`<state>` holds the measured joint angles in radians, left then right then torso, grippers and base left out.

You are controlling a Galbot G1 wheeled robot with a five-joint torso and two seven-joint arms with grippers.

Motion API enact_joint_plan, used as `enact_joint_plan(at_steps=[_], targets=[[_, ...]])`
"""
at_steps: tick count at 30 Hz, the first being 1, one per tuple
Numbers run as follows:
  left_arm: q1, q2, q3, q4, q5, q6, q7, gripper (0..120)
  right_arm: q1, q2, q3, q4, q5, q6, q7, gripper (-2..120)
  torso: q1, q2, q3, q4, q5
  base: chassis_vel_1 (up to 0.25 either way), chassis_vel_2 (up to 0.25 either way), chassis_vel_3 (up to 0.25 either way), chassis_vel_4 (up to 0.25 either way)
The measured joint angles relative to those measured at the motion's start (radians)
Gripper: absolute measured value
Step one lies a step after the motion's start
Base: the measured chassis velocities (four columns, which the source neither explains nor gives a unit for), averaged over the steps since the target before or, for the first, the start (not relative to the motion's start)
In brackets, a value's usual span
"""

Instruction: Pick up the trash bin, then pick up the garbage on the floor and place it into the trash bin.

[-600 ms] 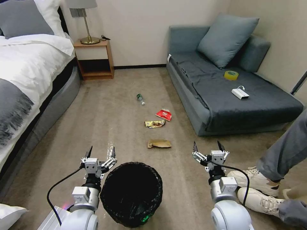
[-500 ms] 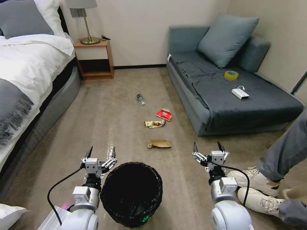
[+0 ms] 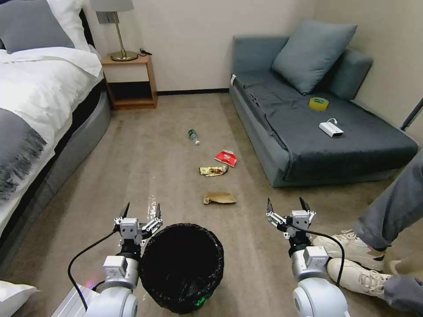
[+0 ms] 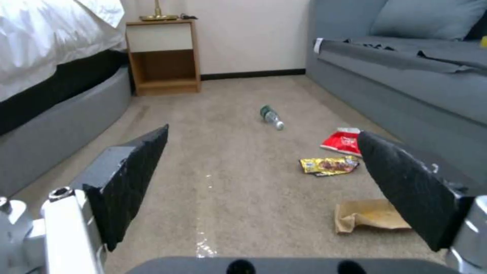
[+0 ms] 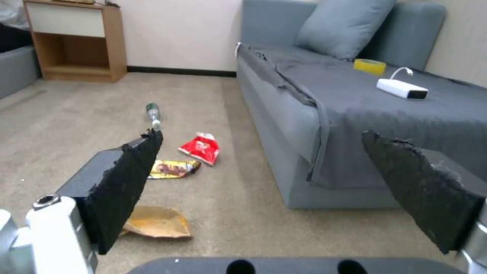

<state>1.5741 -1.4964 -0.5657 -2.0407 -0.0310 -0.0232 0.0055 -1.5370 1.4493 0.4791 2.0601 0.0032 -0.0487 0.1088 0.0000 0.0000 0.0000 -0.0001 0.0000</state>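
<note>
I hold both grippers open: left gripper (image 3: 142, 210) beside the bin (image 3: 181, 264) rim, right gripper (image 3: 286, 205) apart. Garbage lies ahead. Risk: fingers pinch only the bag, which slips.

The room is evenly and softly lit, bright enough everywhere, with no hard shadows. A faint glossy streak of glare lies on the beige carpet floor (image 3: 152, 202). The crinkled black plastic-lined round trash bin (image 3: 182, 264) reads as a dark, almost detailless hollow. The head view bows straight lines near its edges. In both wrist views the near black finger pads (image 4: 134, 182) look soft and blurred.
</note>
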Motion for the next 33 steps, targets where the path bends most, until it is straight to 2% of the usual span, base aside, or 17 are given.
enact_joint_plan(at_steps=[9, 11, 12, 13, 15, 16, 17, 20, 21, 22, 26, 27, 28, 31, 32, 33], targets=[[-0.003, 0.001, 0.008, 0.008, 0.008, 0.010, -0.012, 100, -0.004, 0.016, 0.022, -0.019, -0.001, 0.015, -0.032, 100, 0.000, 0.000, 0.000, -0.0001, -0.0001, 0.000, 0.000, 0.000, 0.000], [0.027, 0.017, 0.028, -0.023, 0.000, 0.035, -0.063, 100, -0.044, 0.048, 0.030, -0.012, -0.041, 0.034, 0.000, 100, 0.000, 0.000, 0.000, 0.0004, 0.0000, 0.000, 0.000, 0.000, 0.000], [0.055, 0.031, 0.045, -0.050, -0.007, 0.058, -0.111, 100, -0.095, 0.083, 0.038, -0.004, -0.086, 0.052, 0.039, 100, 0.000, 0.000, 0.000, 0.0002, 0.0001, 0.000, 0.000, 0.000, 0.000], [0.055, 0.031, 0.045, -0.050, -0.007, 0.058, -0.111, 100, -0.095, 0.083, 0.038, -0.004, -0.086, 0.052, 0.039, 100, 0.000, 0.000, 0.000, 0.0002, 0.0001, 0.000, 0.000, 0.000, 0.000], [0.105, 0.058, 0.080, -0.101, -0.021, 0.100, -0.198, 100, -0.186, 0.148, 0.055, 0.016, -0.160, 0.087, 0.108, 100, 0.000, 0.000, 0.000, -0.0009, -0.0001, 0.000, 0.000, 0.000, 0.000], [0.130, 0.071, 0.097, -0.125, -0.028, 0.121, -0.241, 100, -0.201, 0.158, 0.060, 0.042, -0.159, 0.087, 0.112, 100, 0.000, 0.000, 0.000, -0.0005, 0.0001, 0.000, 0.000, 0.000, 0.000], [0.130, 0.071, 0.097, -0.125, -0.028, 0.121, -0.241, 100, -0.201, 0.158, 0.060, 0.042, -0.159, 0.087, 0.112, 100, 0.000, 0.000, 0.000, -0.0005, 0.0001, 0.000, 0.000, 0.000, 0.000], [0.159, 0.096, 0.116, -0.175, -0.064, 0.175, -0.310, 100, -0.207, 0.163, 0.067, 0.093, -0.134, 0.072, 0.105, 100, 0.000, 0.000, 0.000, 0.0006, -0.0009, 0.000, 0.000, 0.000, 0.000], [0.137, 0.120, 0.108, -0.233, -0.109, 0.222, -0.339, 100, -0.207, 0.148, 0.068, 0.124, -0.099, 0.035, 0.099, 100, 0.000, 0.000, 0.000, -0.0002, 0.0005, 0.000, 0.000, 0.000, 0.000], [0.137, 0.120, 0.108, -0.233, -0.109, 0.222, -0.339, 100, -0.207, 0.148, 0.068, 0.124, -0.099, 0.035, 0.099, 100, 0.000, 0.000, 0.000, -0.0002, 0.0005, 0.000, 0.000, 0.000, 0.000], [0.113, 0.163, 0.094, -0.299, -0.177, 0.351, -0.363, 100, -0.206, 0.062, 0.065, 0.195, 0.007, -0.084, 0.103, 100, 0.000, 0.000, 0.000, 0.0000, 0.0003, 0.000, 0.000, 0.000, 0.000], [0.110, 0.174, 0.090, -0.305, -0.202, 0.390, -0.368, 100, -0.206, 0.038, 0.062, 0.209, 0.038, -0.118, 0.111, 100, 0.000, 0.000, 0.000, 0.0002, 0.0002, 0.000, 0.000, 0.000, 0.000], [0.110, 0.174, 0.090, -0.305, -0.202, 0.390, -0.368, 100, -0.206, 0.038, 0.062, 0.209, 0.038, -0.118, 0.111, 100, 0.000, 0.000, 0.000, 0.0002, 0.0002, 0.000, 0.000, 0.000, 0.000], [0.099, 0.212, 0.080, -0.308, -0.273, 0.505, -0.379, 100, -0.203, -0.035, 0.059, 0.245, 0.142, -0.215, 0.143, 100, 0.000, 0.000, 0.000, 0.0000, 0.0001, 0.000, 0.000, 0.000, 0.000], [0.099, 0.212, 0.080, -0.308, -0.273, 0.505, -0.379, 100, -0.203, -0.035, 0.059, 0.245, 0.142, -0.215, 0.143, 100, 0.000, 0.000, 0.000, 0.0000, 0.0001, 0.000, 0.000, 0.000, 0.000], [0.095, 0.222, 0.080, -0.304, -0.296, 0.536, -0.387, 100, -0.201, -0.057, 0.060, 0.253, 0.170, -0.237, 0.149, 100, 0.000, 0.000, 0.000, 0.0000, 0.0001, 0.000, 0.000, 0.000, 0.000]])
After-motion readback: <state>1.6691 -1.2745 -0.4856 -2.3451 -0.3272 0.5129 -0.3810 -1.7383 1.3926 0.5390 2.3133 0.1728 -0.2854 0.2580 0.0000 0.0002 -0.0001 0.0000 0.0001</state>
